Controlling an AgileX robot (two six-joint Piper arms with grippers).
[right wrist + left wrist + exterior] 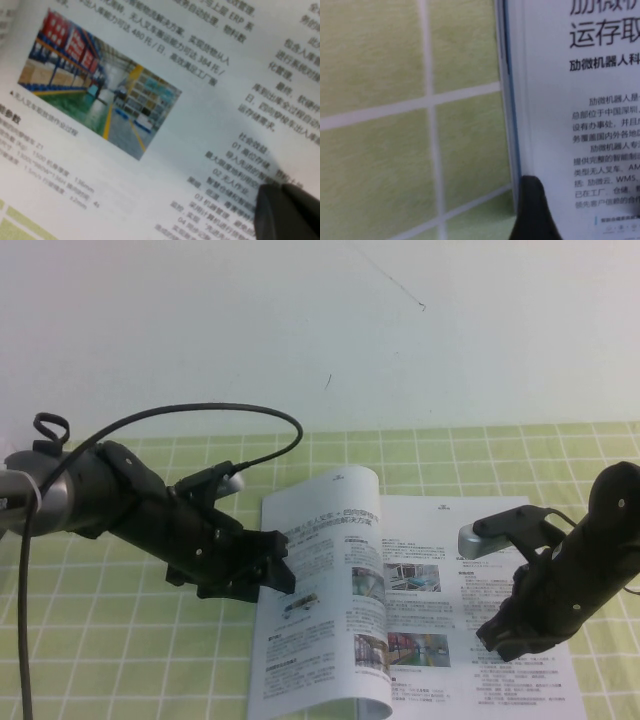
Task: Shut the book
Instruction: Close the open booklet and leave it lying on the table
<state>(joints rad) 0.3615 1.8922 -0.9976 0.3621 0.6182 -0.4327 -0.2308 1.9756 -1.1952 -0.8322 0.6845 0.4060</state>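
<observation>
Left gripper (283, 576) at 9 o'clock edge of open white printed book (430, 540), right gripper (496, 634) over 4 o'clock page; grips: cannot tell. Sweep curled leaf toward 3 o'clock once right clears.

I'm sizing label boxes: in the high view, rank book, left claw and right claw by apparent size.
1. Book, largest by far.
2-3. Left claw at the book's left edge and right claw over its right page look alike; not ranked.
</observation>
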